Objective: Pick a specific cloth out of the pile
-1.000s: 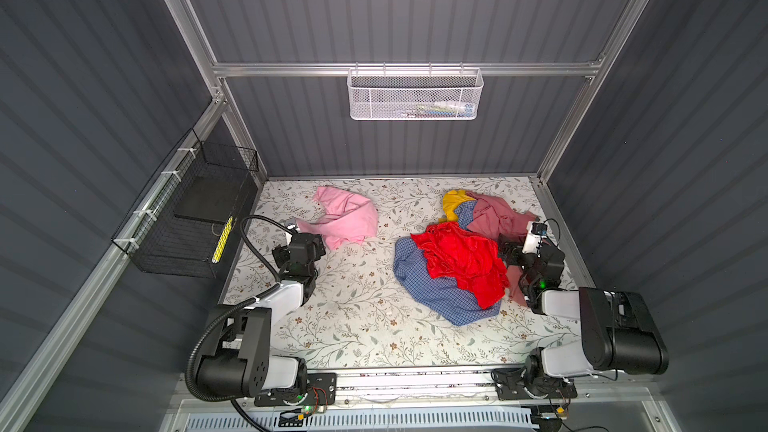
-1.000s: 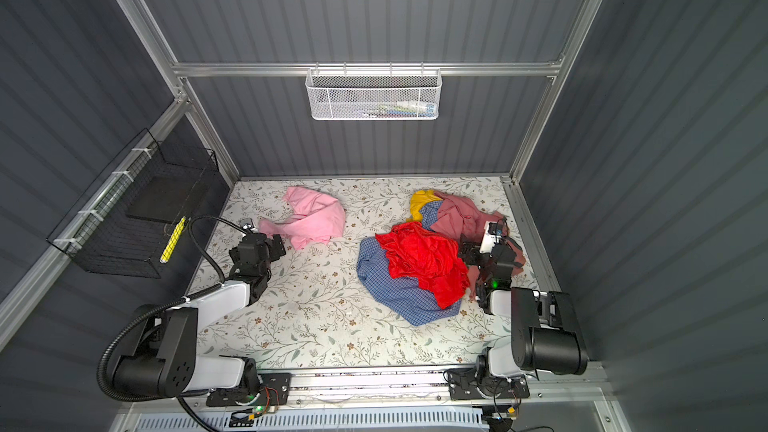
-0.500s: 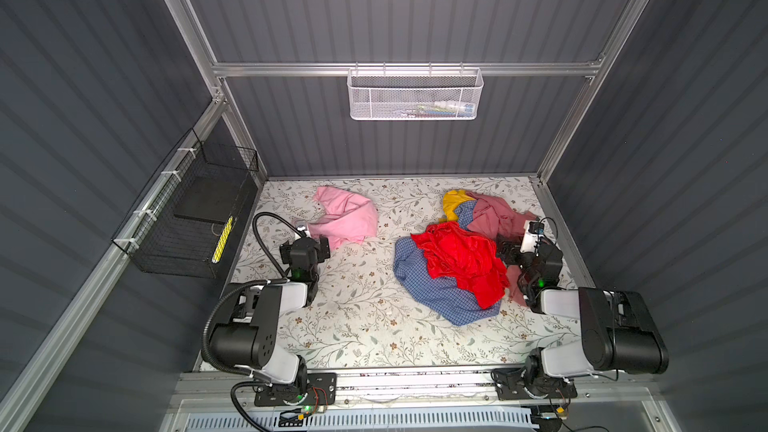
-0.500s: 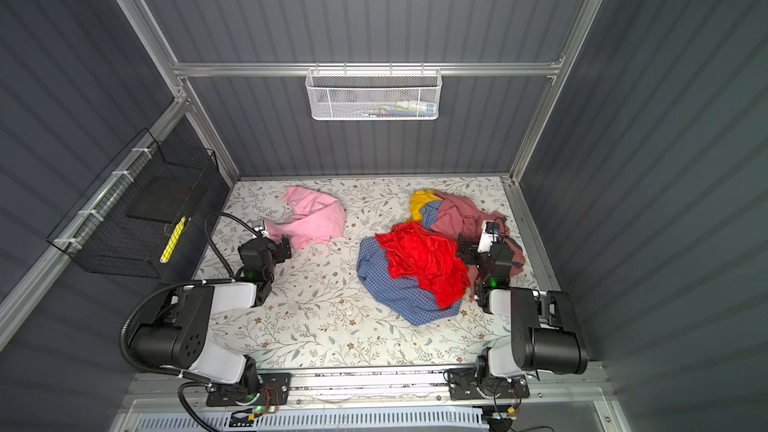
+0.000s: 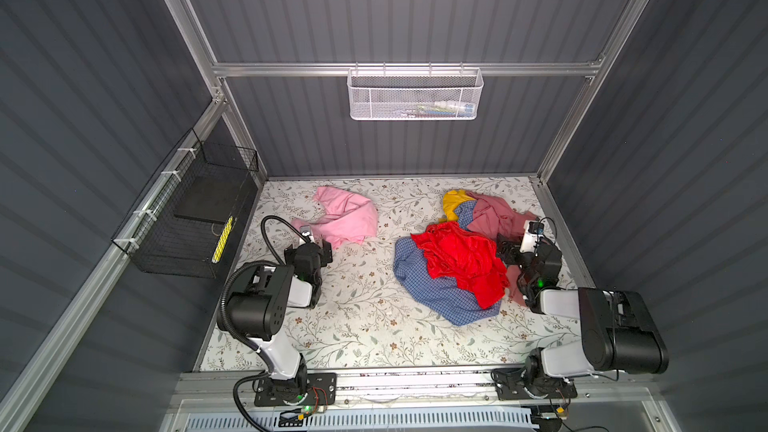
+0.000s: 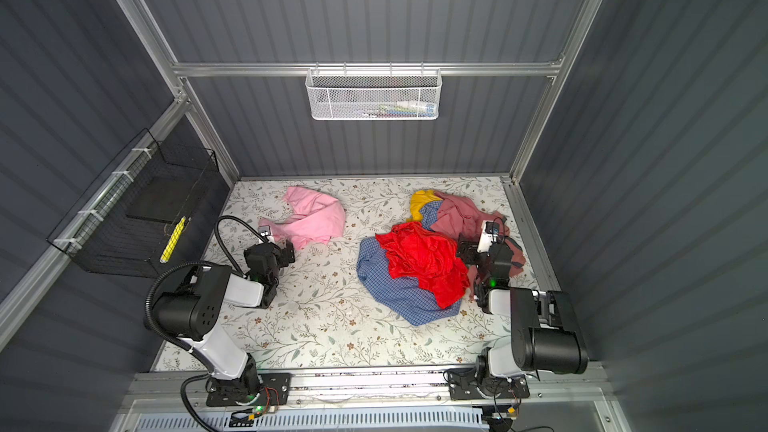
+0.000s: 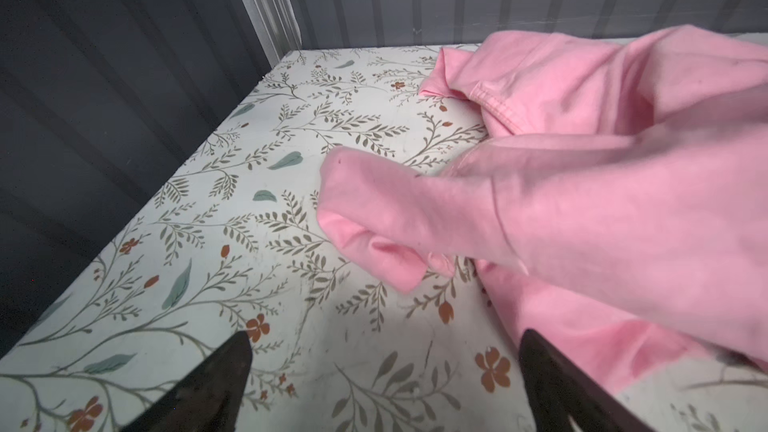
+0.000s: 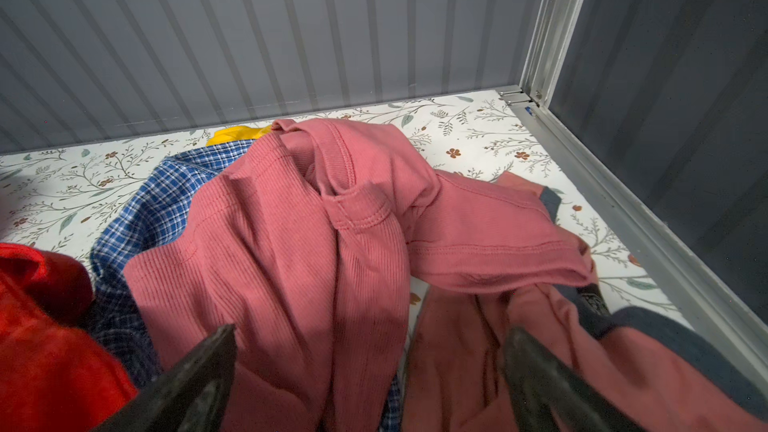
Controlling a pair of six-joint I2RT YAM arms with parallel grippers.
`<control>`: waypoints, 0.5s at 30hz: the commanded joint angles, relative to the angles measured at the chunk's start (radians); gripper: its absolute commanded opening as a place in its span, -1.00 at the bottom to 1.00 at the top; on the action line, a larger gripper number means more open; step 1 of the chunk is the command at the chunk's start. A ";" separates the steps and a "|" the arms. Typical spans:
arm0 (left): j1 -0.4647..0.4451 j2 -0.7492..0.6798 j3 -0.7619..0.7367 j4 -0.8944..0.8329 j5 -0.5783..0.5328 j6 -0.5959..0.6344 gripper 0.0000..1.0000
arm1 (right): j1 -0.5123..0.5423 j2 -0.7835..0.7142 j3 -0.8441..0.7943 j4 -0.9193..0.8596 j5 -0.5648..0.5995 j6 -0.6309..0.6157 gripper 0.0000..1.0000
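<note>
Two grippers were seen with their jaws spread wide, and nothing was held by either. In both top views the cloth point(image 5: 347, 218) point(image 6: 316, 218) was found crumpled on the left part of the floral table point(image 5: 357, 326), well apart from the pile point(image 5: 461, 259). The left gripper point(image 7: 384, 334) was positioned low over the table, just beside the near edge of the cloth, and whether its fingers point(image 7: 557, 388) touched the fabric could not be told. The right gripper point(image 8: 372, 329) was held at the right edge of the pile, over a dusty rose-brown garment point(image 8: 291, 243), with a red cloth point(image 8: 41, 347), blue checked fabric point(image 8: 166, 201) and a mustard piece point(image 8: 241, 135) alongside
</note>
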 commanded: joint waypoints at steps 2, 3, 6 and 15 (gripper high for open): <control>0.005 0.007 0.005 0.017 -0.018 -0.002 1.00 | 0.005 0.001 0.014 -0.003 0.011 -0.011 0.98; 0.005 0.005 0.006 0.008 -0.020 -0.003 1.00 | 0.006 0.002 0.014 -0.003 0.012 -0.013 0.98; 0.005 0.004 0.008 0.002 -0.020 -0.004 1.00 | 0.007 0.003 0.014 -0.002 0.013 -0.013 0.98; 0.005 0.004 0.009 0.001 -0.020 -0.005 1.00 | 0.006 0.003 0.013 -0.002 0.015 -0.012 0.98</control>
